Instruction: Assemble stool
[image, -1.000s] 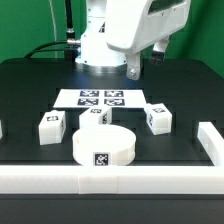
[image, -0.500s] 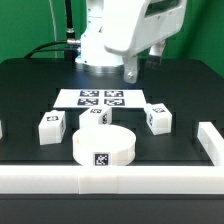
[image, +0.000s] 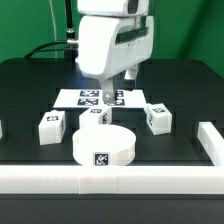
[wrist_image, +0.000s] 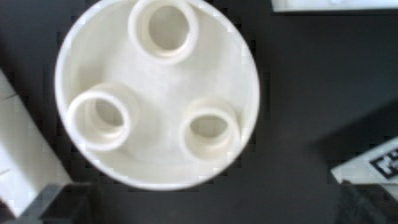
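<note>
The stool's seat (image: 103, 145) is a thick white round disc with a marker tag on its side, lying near the front of the table. In the wrist view the seat (wrist_image: 160, 95) shows three round sockets on its upper face. Three small white blocky legs with tags stand behind it: one towards the exterior view's left (image: 51, 128), one in the middle (image: 97, 117), and one towards the right (image: 157, 117). One leg's corner shows in the wrist view (wrist_image: 374, 165). My gripper (image: 115, 88) hangs above the table behind the seat, open and empty, touching nothing.
The marker board (image: 100, 98) lies flat behind the legs. A long white rail (image: 110, 178) runs along the front edge and turns up the exterior view's right side (image: 210, 140). A small white piece (image: 2, 128) sits at the left edge.
The arm has come down and forward, towards the seat. The parts on the table have not moved.
</note>
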